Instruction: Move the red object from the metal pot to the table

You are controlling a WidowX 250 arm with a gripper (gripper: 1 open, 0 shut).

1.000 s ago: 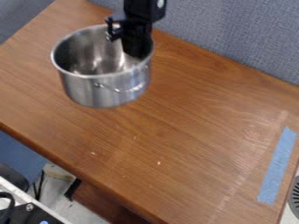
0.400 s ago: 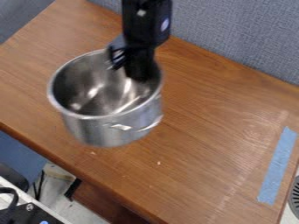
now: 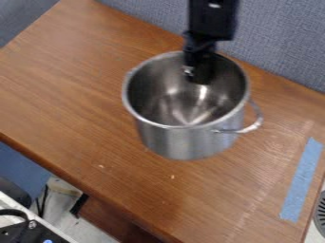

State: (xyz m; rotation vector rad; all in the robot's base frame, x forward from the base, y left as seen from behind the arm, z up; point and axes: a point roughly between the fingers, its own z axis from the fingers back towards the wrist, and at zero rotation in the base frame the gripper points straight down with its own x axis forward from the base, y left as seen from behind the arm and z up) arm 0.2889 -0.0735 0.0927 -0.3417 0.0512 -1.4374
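Pot (image 3: pixel 188 104) interior shows you only bare steel; your gripper (image 3: pixel 196 72) is clamped tight on its far rim.

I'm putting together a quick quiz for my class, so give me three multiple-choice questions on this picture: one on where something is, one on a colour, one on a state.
1. Where is the blue tape?
A. Inside the pot
B. On the table, right of the pot, near the table's edge
C. Wrapped round the arm

2. What colour is the table?
A. White
B. Green
C. Brown wood-grain

3. How does the metal pot stand?
A. Mouth up, with the fingers at its far rim
B. Upside down
C. On its side, far from the arm

Answers:
1. B: the blue tape lies on the wood toward the right edge.
2. C: the bare table shows brown grain.
3. A: the shiny inside of the metal pot faces the camera, and the dark fingers meet its far rim.
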